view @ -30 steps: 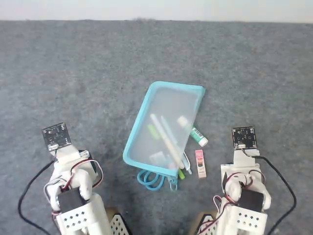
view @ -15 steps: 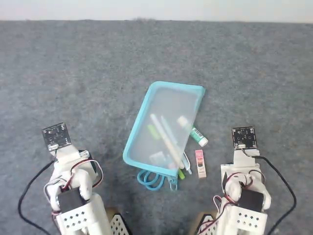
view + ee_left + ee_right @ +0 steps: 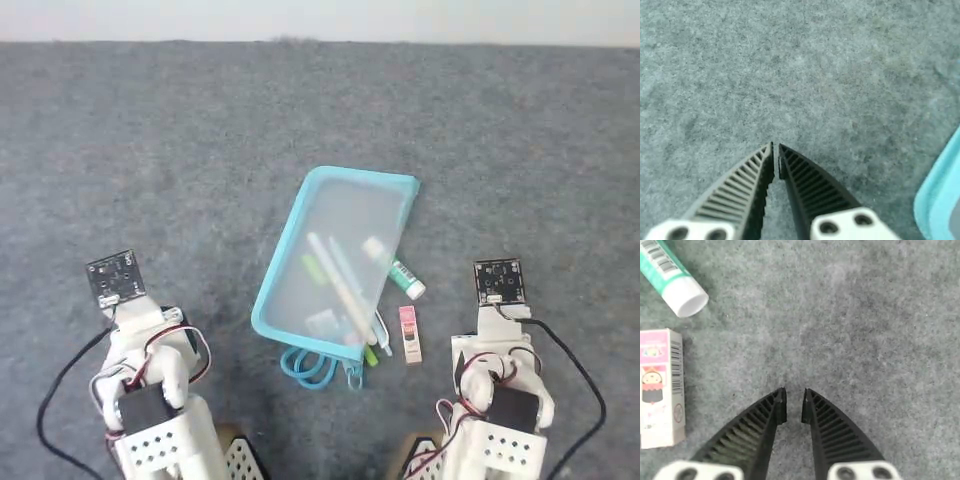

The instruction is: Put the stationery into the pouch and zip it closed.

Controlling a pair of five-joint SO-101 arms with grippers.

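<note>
Surface: a grey felt-like mat (image 3: 150,130) covers the whole table, with a pale strip of wall at 12 o'clock.
Pouch: the translucent pouch (image 3: 350,205) with teal edging lies flat at the middle of the mat. Its long axis runs from 1 o'clock to 7 o'clock, and its teal edge (image 3: 940,195) enters the left wrist view.
Contents: a white pen (image 3: 335,285) and a green marker (image 3: 315,268) show through the pouch wall. Some tips poke out past the pouch's 5 o'clock corner, so I judge the zip is not yet drawn.
Zip end: a teal loop (image 3: 308,367) lies at the pouch's 6 o'clock end, probably the pull to grip for closing.
Glue stick: the green-and-white glue stick (image 3: 407,277) crosses the pouch's 4 o'clock edge, one end apparently under the film and the other on the mat.
Pink box: a small pink box (image 3: 409,335) lies flat on the mat just beside the pouch's 5 o'clock corner, fully outside.
Left gripper: the left gripper (image 3: 775,147) hangs over bare mat near 7 o'clock. Its jaws are closed to a hairline and it holds nothing.
Right gripper: the right gripper (image 3: 794,392) hangs over mat near 5 o'clock. Its jaws are drawn to a narrow slit and it is empty, with the box and glue stick near.
Placement: both arms sit folded back, likely a rest pose that keeps the work area open.
Writing: the box carries a barcode and a cartoon figure and the glue stick carries printed bands; I leave the wording unread.
</note>
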